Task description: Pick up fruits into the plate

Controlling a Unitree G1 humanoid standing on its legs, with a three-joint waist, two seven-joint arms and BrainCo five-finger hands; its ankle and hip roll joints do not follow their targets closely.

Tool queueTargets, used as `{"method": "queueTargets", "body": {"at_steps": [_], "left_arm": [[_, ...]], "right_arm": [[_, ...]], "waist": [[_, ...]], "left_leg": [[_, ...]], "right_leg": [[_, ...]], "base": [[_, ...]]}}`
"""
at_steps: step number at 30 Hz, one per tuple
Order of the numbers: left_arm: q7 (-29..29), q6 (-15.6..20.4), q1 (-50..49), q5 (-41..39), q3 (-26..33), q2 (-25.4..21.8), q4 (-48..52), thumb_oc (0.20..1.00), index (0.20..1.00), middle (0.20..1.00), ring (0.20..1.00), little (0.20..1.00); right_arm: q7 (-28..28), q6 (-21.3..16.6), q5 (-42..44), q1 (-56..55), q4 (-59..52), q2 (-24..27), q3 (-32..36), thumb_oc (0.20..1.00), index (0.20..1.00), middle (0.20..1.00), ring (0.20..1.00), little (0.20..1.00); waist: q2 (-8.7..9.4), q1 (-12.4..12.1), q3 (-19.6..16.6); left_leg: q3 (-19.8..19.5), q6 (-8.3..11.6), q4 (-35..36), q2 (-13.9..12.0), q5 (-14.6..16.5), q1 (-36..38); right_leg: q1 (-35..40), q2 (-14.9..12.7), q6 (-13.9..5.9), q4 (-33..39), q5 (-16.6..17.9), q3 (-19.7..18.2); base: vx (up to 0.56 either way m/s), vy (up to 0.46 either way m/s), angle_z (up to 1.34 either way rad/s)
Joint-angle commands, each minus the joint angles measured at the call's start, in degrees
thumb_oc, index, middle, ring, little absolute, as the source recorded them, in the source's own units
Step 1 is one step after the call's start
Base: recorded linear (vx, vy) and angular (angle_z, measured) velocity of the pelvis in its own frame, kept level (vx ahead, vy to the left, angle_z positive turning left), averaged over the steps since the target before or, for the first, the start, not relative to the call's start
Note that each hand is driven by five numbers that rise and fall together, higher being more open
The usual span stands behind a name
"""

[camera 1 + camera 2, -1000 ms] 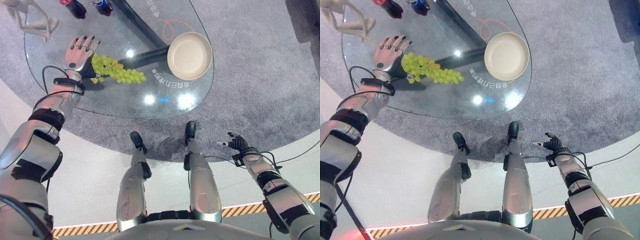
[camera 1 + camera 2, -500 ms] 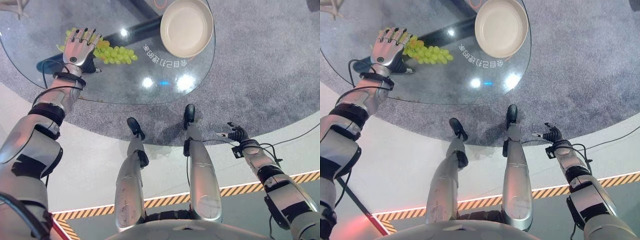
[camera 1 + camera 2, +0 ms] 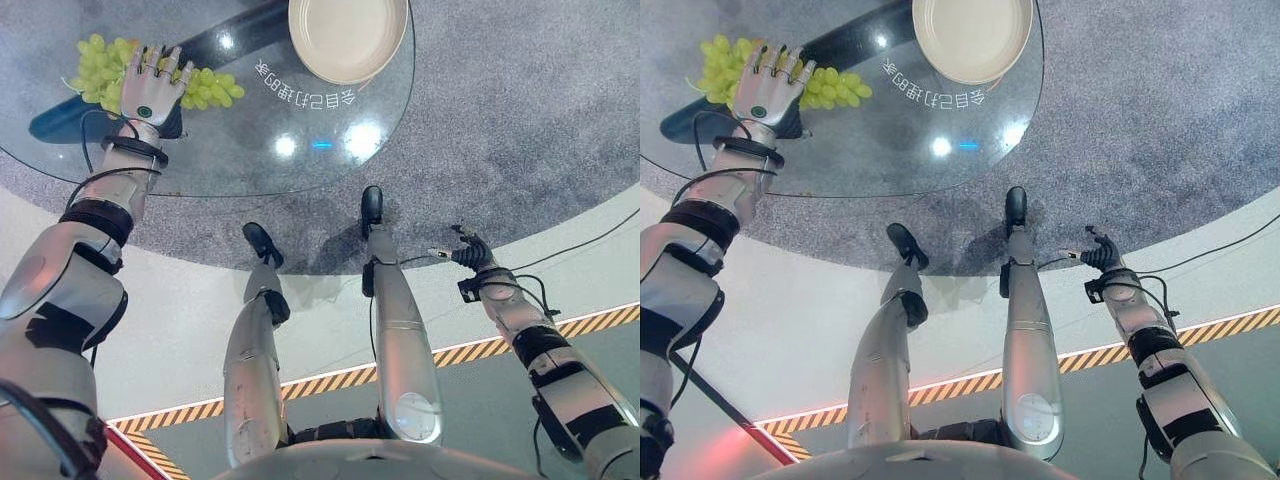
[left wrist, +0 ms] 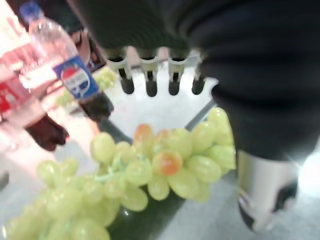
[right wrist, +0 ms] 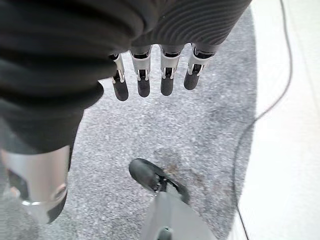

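- Left eye view: left hand (image 3: 147, 88) spread flat over the bunch of green grapes (image 3: 100, 68) on the round glass table (image 3: 250, 150), left of the round cream plate (image 3: 345, 35).
- Left wrist view: fingers (image 4: 150, 75) straight above grapes, gripping nothing; two plastic bottles (image 4: 70, 75) beyond.
- Right wrist view: right hand (image 5: 65, 90) relaxed, empty, over grey carpet (image 5: 200, 130).

Surface: round glass top (image 3: 230, 150) on a dark base, above grey carpet (image 3: 520, 110).
Grapes: green bunch (image 3: 105, 70) lying on the glass.
Plate: cream, empty (image 3: 345, 35), apart from the grapes.
Bottles: 2 (image 4: 70, 75) standing beyond the grapes.
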State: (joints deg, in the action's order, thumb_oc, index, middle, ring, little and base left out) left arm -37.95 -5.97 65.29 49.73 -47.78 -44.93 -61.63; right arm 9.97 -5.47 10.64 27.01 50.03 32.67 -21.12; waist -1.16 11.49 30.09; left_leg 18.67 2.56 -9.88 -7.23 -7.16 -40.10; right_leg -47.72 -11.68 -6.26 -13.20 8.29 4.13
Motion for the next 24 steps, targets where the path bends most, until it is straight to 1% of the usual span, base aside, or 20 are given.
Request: {"method": "queueTargets", "body": {"at_steps": [1, 5, 8, 10, 14, 18, 20, 22, 23, 24], "left_arm": [[-3.5, -3.5, 0.4, 2.6, 4.7, -2.1, -3.7, 1.000, 1.000, 1.000, 1.000, 1.000], [-3.8, -4.2, 1.3, 2.1, 5.0, -1.7, -5.6, 1.000, 1.000, 1.000, 1.000, 1.000], [-3.4, -3.6, 2.7, 0.5, 4.6, -1.5, -6.9, 1.000, 1.000, 1.000, 1.000, 1.000], [-2.2, -3.4, 4.2, 0.1, 3.7, -1.0, -8.5, 1.000, 1.000, 1.000, 1.000, 1.000], [-3.3, -2.2, 5.4, -1.0, 4.1, 0.5, -11.9, 1.000, 1.000, 1.000, 1.000, 1.000], [-2.9, -1.5, 6.9, -0.8, 3.6, 0.9, -12.6, 1.000, 1.000, 1.000, 1.000, 1.000], [-2.2, -0.4, 7.4, -1.0, 3.2, 0.9, -12.3, 1.000, 1.000, 1.000, 1.000, 1.000], [-1.7, 1.7, 7.7, -1.3, 2.6, 0.9, -12.3, 1.000, 1.000, 1.000, 1.000, 1.000], [-1.0, 4.4, 7.7, -1.9, 2.3, 0.9, -12.3, 1.000, 1.000, 1.000, 1.000, 1.000], [0.9, 6.7, 7.6, -2.9, 1.3, 1.3, -12.1, 1.000, 1.000, 1.000, 1.000, 1.000]], "right_arm": [[1.2, -0.2, 0.8, -4.7, -2.3, 1.7, -1.2, 1.000, 1.000, 1.000, 1.000, 1.000], [1.0, -0.8, 0.6, -5.1, -1.2, 1.7, -1.2, 1.000, 1.000, 1.000, 1.000, 1.000], [0.9, -1.3, 0.5, -5.0, -0.4, 1.8, -1.3, 1.000, 1.000, 1.000, 1.000, 1.000], [0.7, -1.7, 0.7, -5.4, 0.4, 1.8, -1.3, 1.000, 1.000, 1.000, 1.000, 1.000], [0.6, -3.5, 1.1, -5.4, 1.6, 1.3, -1.6, 1.000, 1.000, 1.000, 1.000, 1.000], [0.5, -3.7, 1.3, -5.4, 1.2, 1.0, -2.2, 1.000, 1.000, 1.000, 1.000, 1.000], [0.8, -3.4, 1.2, -6.2, 0.3, 0.8, -2.4, 1.000, 1.000, 1.000, 1.000, 1.000], [0.9, -3.3, 1.3, -6.7, 0.0, 0.8, -2.5, 1.000, 1.000, 1.000, 1.000, 1.000], [0.9, -3.5, 1.3, -6.9, 0.0, 0.9, -2.4, 1.000, 1.000, 1.000, 1.000, 1.000], [0.9, -3.7, 1.1, -7.4, 0.1, 0.9, -2.5, 1.000, 1.000, 1.000, 1.000, 1.000]], "waist": [[2.56, 0.7, -0.3], [2.83, 1.3, -0.3], [2.90, 1.6, -0.3], [3.24, 2.1, -0.3], [3.99, 2.8, -0.3], [4.54, 3.1, -0.3], [4.73, 3.3, -0.3], [4.77, 3.5, -0.3], [4.76, 3.6, -0.3], [4.47, 3.5, -0.3]], "left_leg": [[-6.2, 1.77, -11.2, 4.3, 9.7, -5.2], [-5.9, 1.98, -11.0, 4.0, 9.7, -5.6], [-5.7, 2.12, -10.8, 3.8, 9.6, -5.7], [-5.5, 2.16, -10.7, 3.7, 9.6, -5.8], [-5.3, 2.16, -10.8, 3.5, 9.6, -6.6], [-5.4, 2.24, -11.1, 3.3, 9.8, -7.5], [-5.3, 2.22, -11.2, 3.3, 9.9, -7.7], [-5.2, 2.21, -11.2, 3.3, 10.0, -7.9], [-5.2, 2.21, -11.2, 3.3, 10.1, -7.9], [-5.8, 2.71, -11.9, 3.0, 12.3, -6.7]], "right_leg": [[-0.5, 5.7, 0.68, -4.8, -6.9, -0.1], [-1.0, 5.8, 0.66, -4.5, -6.7, -0.7], [-1.1, 5.9, 0.69, -4.3, -6.6, -0.9], [-1.3, 6.1, 0.70, -4.3, -6.6, -1.1], [-2.3, 6.5, 0.73, -4.3, -6.3, -1.7], [-3.0, 6.5, 0.71, -4.1, -5.9, -1.9], [-3.3, 6.5, 0.60, -4.1, -5.8, -2.0], [-3.5, 6.5, 0.53, -3.8, -5.6, -2.0], [-3.6, 6.4, 0.48, -3.8, -5.6, -2.0], [-2.4, 6.6, 0.08, -4.3, -7.4, -2.1]], "base": [[0.00, 0.000, 0.00], [0.00, 0.028, -0.03], [0.00, 0.032, -0.03], [0.01, 0.012, -0.05], [0.01, 0.002, -0.07], [0.00, -0.003, -0.01], [0.00, 0.000, 0.00], [0.01, 0.002, -0.02], [0.09, 0.032, -0.06], [0.10, 0.042, -0.07]]}}
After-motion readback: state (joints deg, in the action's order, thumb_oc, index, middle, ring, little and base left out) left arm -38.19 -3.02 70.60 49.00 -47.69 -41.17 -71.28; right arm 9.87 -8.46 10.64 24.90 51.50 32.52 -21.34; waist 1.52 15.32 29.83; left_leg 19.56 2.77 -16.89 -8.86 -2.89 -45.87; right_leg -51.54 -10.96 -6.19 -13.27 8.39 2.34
